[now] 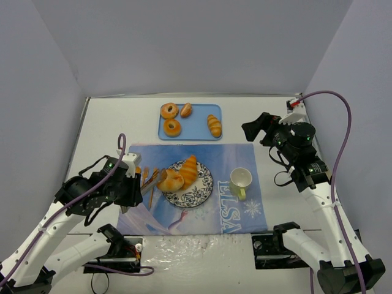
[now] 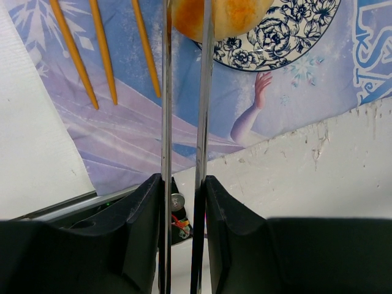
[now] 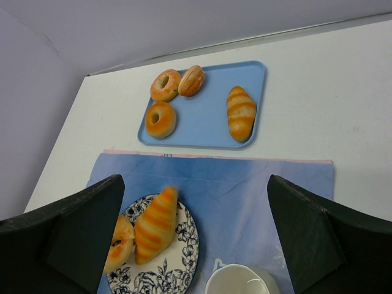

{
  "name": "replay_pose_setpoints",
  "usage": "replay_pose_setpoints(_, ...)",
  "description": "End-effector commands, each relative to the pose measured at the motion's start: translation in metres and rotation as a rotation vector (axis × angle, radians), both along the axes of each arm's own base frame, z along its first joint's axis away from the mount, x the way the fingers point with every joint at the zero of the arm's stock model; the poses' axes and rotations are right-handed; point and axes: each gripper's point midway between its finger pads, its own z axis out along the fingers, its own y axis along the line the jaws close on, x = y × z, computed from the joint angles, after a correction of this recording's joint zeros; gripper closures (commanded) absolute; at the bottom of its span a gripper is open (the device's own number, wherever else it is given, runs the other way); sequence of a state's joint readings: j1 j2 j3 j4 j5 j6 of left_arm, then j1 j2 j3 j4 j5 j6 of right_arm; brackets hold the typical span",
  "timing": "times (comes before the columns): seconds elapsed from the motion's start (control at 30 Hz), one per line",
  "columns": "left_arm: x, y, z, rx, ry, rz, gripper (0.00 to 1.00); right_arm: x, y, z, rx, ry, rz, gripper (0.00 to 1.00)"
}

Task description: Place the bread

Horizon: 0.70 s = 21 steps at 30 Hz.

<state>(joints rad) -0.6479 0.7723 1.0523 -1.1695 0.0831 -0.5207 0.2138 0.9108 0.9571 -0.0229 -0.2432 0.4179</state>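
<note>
A blue-patterned plate on the blue placemat holds a striped long bread and a round bun. My left gripper is shut on metal tongs, whose two blades reach forward to either side of the round bun at the plate's left edge. My right gripper is open and empty, raised above the mat's far right corner. In the right wrist view it looks down on the plate and the striped bread.
A blue tray at the back holds two ring donuts, a small bun and a striped bread. Orange sticks lie left of the plate. A white cup stands right of it.
</note>
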Motion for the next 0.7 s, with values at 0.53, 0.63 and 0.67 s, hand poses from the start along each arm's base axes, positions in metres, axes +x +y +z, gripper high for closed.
replay_pose_setpoints(0.53,0.012,-0.0159,0.0115,-0.061,-0.036,-0.007,0.79,0.0047,0.0038,0.0214,0.025,-0.095,0.001,0.0)
replay_pose_setpoints(0.63,0.0122,-0.0151,0.0125,-0.058,-0.041,-0.009,0.73,0.0043,0.0039,0.0221,0.027,-0.097,0.001,0.0)
replay_pose_setpoints(0.67,0.0122,-0.0149,0.0122,-0.057,-0.042,-0.009,0.73,0.0042,0.0042,0.0219,0.027,-0.096,0.002,0.0)
